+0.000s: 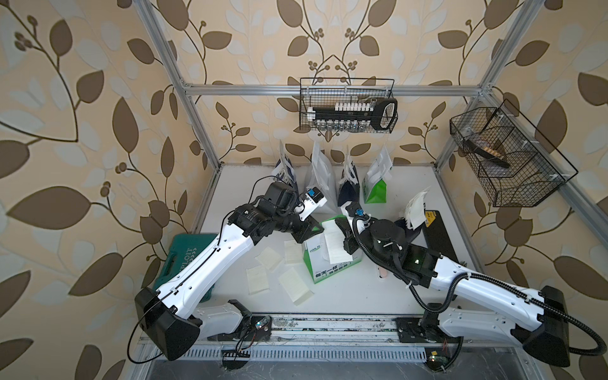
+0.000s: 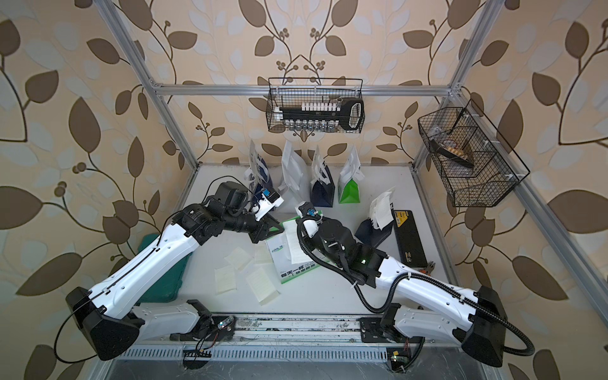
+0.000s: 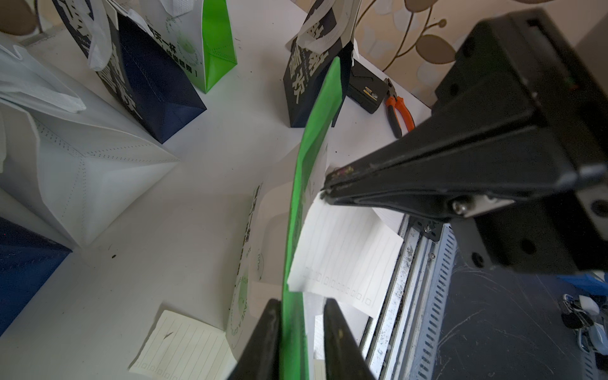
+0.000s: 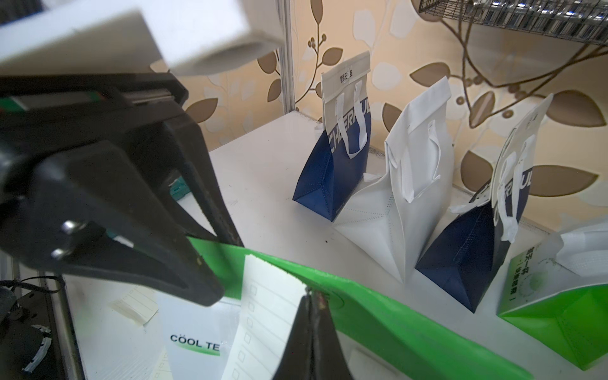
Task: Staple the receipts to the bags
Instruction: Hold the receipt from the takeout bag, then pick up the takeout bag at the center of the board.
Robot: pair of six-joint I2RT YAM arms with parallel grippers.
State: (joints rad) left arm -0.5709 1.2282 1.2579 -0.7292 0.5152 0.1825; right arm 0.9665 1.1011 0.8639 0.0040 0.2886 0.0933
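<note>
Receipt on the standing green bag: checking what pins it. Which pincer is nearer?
Right. The right pincer is shut on the receipt; the left pincer straddles the green bag rim beside it.

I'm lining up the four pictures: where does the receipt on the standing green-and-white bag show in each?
In a top view: receipt, mid-picture, on the standing bag.
In a top view: same spot.
Left wrist: beside the bag's green edge, one end in the right claw.
Right wrist: pinched by that claw.
Shared landmark: upright plain white bag.
</note>
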